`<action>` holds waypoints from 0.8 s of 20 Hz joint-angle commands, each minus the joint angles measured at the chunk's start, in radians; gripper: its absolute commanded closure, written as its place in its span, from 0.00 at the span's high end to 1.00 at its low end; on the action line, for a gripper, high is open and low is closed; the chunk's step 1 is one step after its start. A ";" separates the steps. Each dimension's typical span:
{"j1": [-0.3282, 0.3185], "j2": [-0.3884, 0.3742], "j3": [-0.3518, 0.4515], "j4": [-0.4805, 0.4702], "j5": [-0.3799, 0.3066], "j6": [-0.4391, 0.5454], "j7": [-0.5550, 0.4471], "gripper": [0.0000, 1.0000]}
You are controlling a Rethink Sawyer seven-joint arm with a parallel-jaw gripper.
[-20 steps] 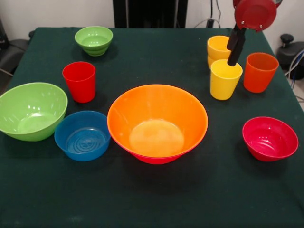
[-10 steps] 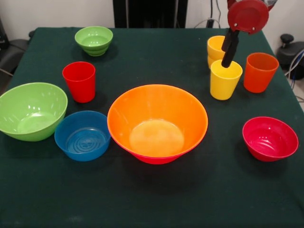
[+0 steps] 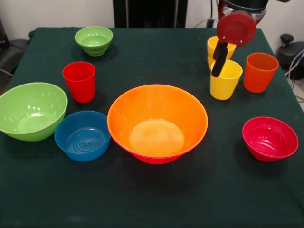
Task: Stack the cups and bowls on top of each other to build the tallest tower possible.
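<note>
The gripper (image 3: pixel 217 70) hangs under its red disc at the left rim of the nearer yellow cup (image 3: pixel 226 81), its dark tip level with the cup's mouth. A second yellow cup (image 3: pixel 214 47) stands just behind, partly hidden by the gripper. An orange cup (image 3: pixel 259 72) is to the right. The tower's base, the large orange bowl (image 3: pixel 156 121), sits mid-table inside a pink bowl whose rim (image 3: pixel 156 161) shows beneath. A red cup (image 3: pixel 79 81) stands at the left.
A large green bowl (image 3: pixel 31 110) and a small blue bowl (image 3: pixel 82 136) sit side by side at the left. A small green bowl (image 3: pixel 94 40) is at the back left. A small red bowl (image 3: pixel 270 138) lies at the right. Dark green cloth (image 3: pixel 156 204) covers the table.
The gripper has moved left and lower in the picture, from over the nearer yellow cup's mouth to its left rim. No cup or bowl has moved.
</note>
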 commanded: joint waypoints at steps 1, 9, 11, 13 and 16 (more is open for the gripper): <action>-0.023 0.084 0.108 -0.051 -0.035 0.020 0.025 1.00; -0.018 0.099 0.107 -0.072 -0.019 0.025 0.050 1.00; -0.012 0.098 0.102 -0.077 -0.016 0.036 0.061 1.00; -0.005 0.095 0.102 -0.081 -0.011 0.049 0.070 1.00; 0.001 0.080 0.105 -0.073 -0.006 0.061 0.071 1.00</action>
